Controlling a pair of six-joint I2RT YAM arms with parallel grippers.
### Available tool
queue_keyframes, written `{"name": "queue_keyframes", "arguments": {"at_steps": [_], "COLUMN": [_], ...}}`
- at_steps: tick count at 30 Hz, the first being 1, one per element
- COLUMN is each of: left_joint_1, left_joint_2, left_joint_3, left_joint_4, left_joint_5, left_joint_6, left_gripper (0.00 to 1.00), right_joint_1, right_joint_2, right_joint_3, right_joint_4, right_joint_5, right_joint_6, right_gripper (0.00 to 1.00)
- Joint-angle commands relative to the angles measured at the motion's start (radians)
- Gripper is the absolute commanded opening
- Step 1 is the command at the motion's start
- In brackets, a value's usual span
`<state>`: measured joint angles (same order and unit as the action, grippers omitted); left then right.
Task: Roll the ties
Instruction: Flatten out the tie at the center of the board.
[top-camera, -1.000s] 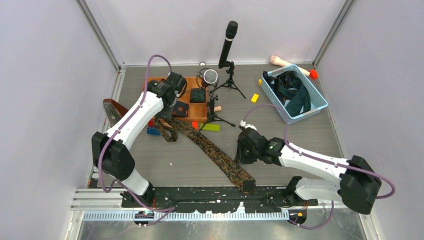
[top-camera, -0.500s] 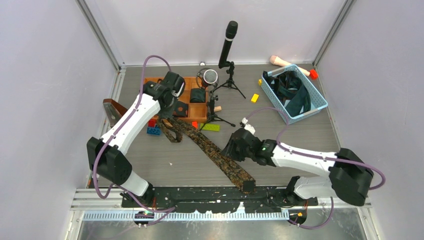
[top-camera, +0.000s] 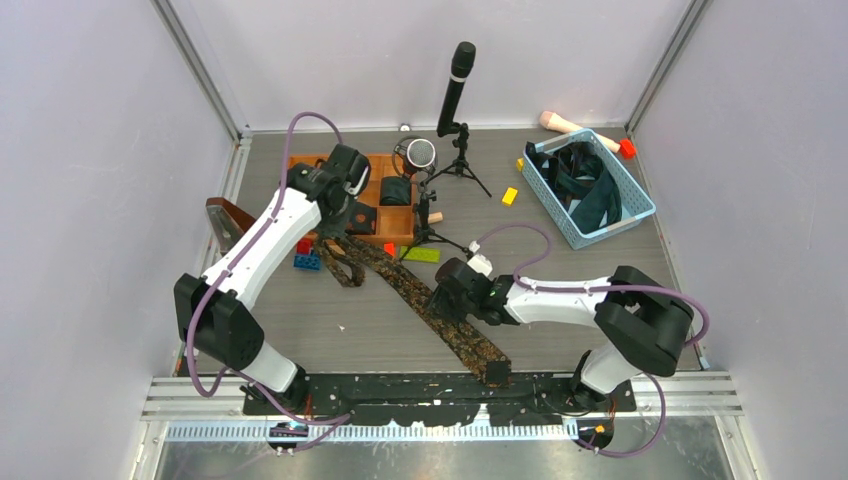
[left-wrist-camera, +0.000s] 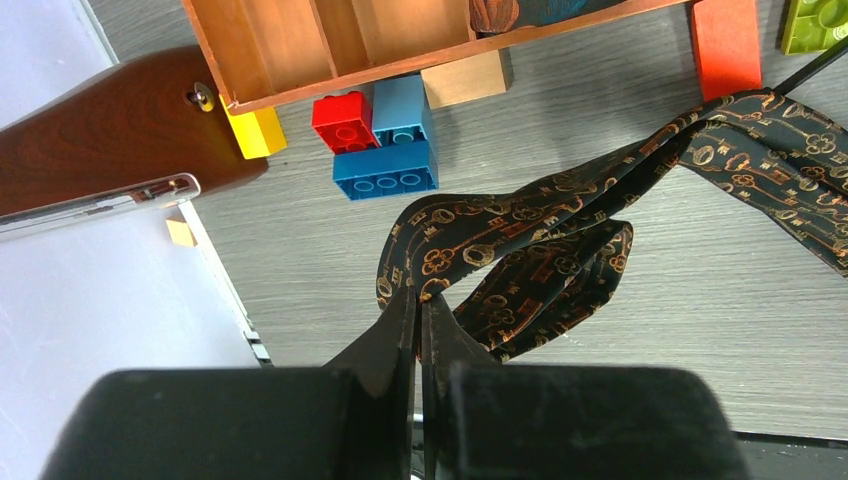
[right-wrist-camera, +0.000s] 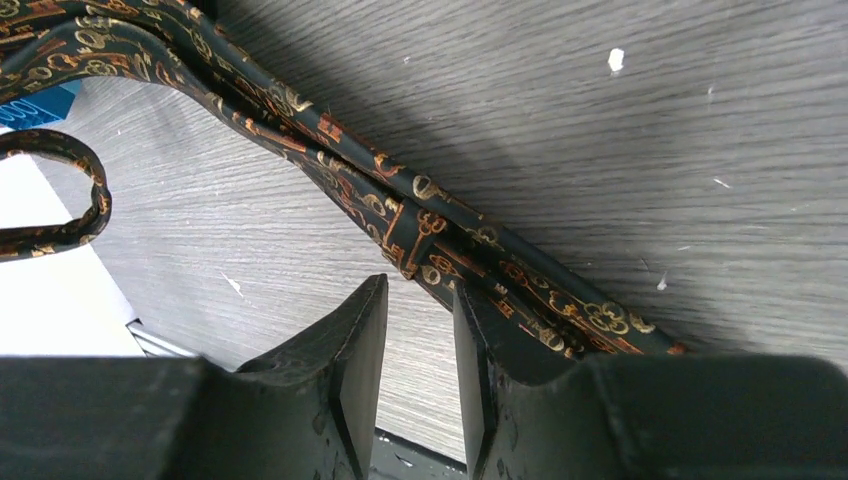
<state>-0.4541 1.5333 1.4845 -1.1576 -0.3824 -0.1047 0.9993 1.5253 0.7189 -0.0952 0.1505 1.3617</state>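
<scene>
Setting: a robotics lab test cell. The grey wood-grain tabletop (top-camera: 330, 330) was boxed in by plain pale panels (top-camera: 90, 200) on aluminium posts (top-camera: 195, 60). The left arm (top-camera: 265, 240) and right arm (top-camera: 560, 300), trailing purple cables (top-camera: 310, 118), were bolted to a black slotted rail (top-camera: 400, 385). A tripod microphone (top-camera: 458, 85) stood at the back. Toy bricks (top-camera: 306, 262) lay about as props.

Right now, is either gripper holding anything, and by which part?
The left gripper pinches the black fabric necktie with gold key print at a fold near its bunched end. The right gripper, slightly open, holds nothing.
</scene>
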Motion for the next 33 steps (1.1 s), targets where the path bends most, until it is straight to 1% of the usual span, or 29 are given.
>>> {"name": "queue_keyframes", "arguments": {"at_steps": [1,6,15,17,19,20,21,23,25,27,33], "left_joint_1": [-0.003,-0.003,-0.003,-0.003,-0.003,-0.003,-0.003,-0.003,-0.003,-0.003,-0.017], "left_joint_2": [-0.032,-0.03,-0.038,-0.039,-0.041,-0.041,-0.041,-0.042,-0.042,-0.042,-0.032], "left_joint_3": [-0.001,-0.001,-0.009,-0.011,-0.013,-0.015,-0.015,-0.016,-0.016,-0.016,-0.012], "left_joint_4": [0.025,0.027,0.031,0.031,0.031,0.031,0.031,0.031,0.031,0.029,0.029], "left_joint_5": [0.006,0.01,0.008,0.01,0.008,0.008,0.007,0.007,0.014,0.027,0.085], "left_joint_6": [0.002,0.003,0.007,0.007,0.007,0.007,0.007,0.008,0.01,0.01,-0.013], "left_gripper": [0.0,0.0,0.0,0.0,0.0,0.0,0.0,0.0,0.0,0.0,0.0], "right_joint_1": [0.002,0.002,0.001,0.001,0.001,0.001,0.001,0.001,0.001,0.001,-0.014], "right_joint_2": [0.017,0.03,0.077,0.089,0.1,0.107,0.11,0.113,0.108,0.096,0.033], "right_joint_3": [0.062,0.073,0.092,0.094,0.093,0.091,0.089,0.084,0.078,0.071,0.044], "right_joint_4": [0.017,0.027,-0.005,-0.007,-0.007,-0.007,-0.008,-0.008,-0.015,-0.035,-0.139], "right_joint_5": [0.051,0.068,0.099,0.101,0.104,0.104,0.106,0.11,0.112,0.12,0.128], "right_joint_6": [0.028,0.029,0.014,0.011,0.008,0.005,0.004,-0.007,-0.027,-0.052,-0.103], "right_gripper": [0.37,0.37,0.37,0.35,0.31,0.25,0.22,0.09,0.02,0.0,0.0]}}
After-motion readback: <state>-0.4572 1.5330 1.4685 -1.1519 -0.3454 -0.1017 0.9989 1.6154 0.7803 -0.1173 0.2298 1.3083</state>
